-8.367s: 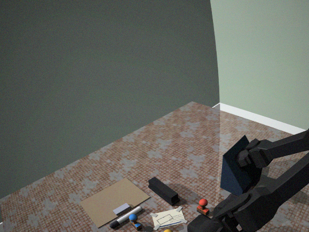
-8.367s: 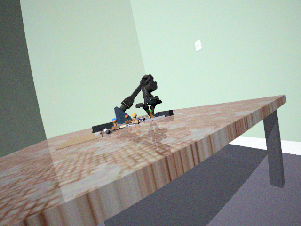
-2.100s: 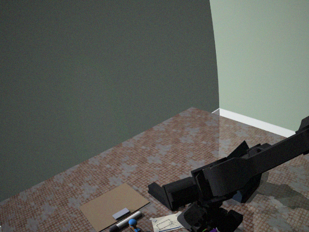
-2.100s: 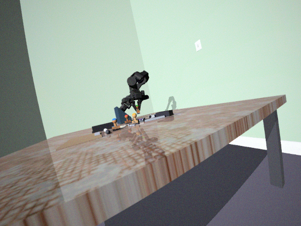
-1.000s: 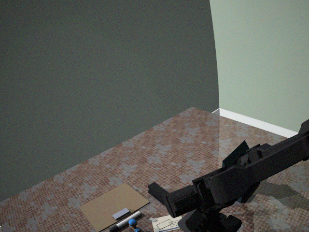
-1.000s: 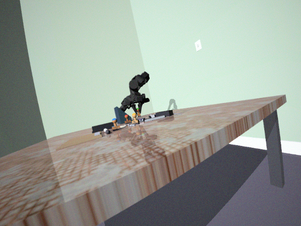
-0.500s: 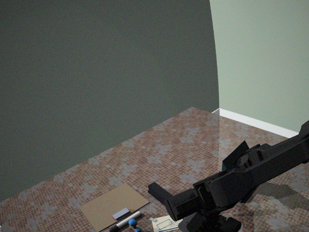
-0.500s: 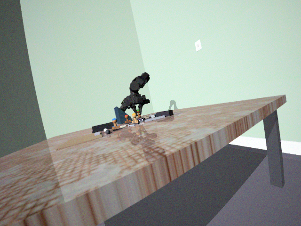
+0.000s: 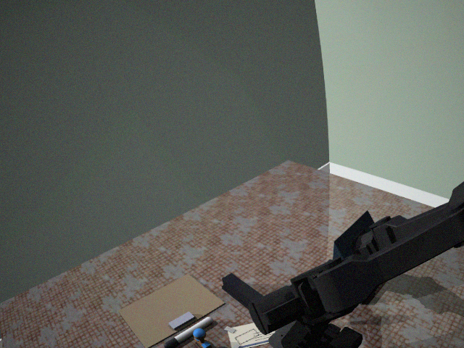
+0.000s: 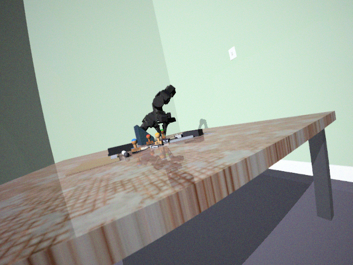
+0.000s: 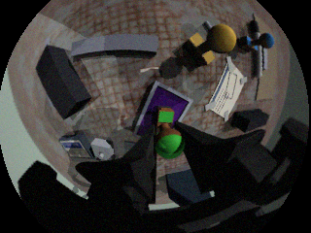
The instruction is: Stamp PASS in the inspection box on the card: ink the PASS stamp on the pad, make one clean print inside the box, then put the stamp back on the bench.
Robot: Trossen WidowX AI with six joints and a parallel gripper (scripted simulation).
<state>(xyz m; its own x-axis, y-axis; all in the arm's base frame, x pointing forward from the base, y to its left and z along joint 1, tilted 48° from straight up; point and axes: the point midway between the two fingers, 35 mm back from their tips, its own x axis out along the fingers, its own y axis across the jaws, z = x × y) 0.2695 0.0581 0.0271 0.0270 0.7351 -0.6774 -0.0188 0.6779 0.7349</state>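
Observation:
My gripper is shut on the handle of the green-topped stamp, which stands roughly upright. A green patch shows on its base. The base is over the purple ink pad, near the pad's lower part in the wrist view; whether it touches the pad I cannot tell. The stamp's underside and any lettering are hidden. The white card lies right of the pad in the wrist view, with an outlined box. I can make out no print in the box.
A yellow-topped stamp, a blue-topped stamp and a red-topped stamp stand nearby. A grey bar, dark blocks, a dark blue wedge and a brown board surround the work area.

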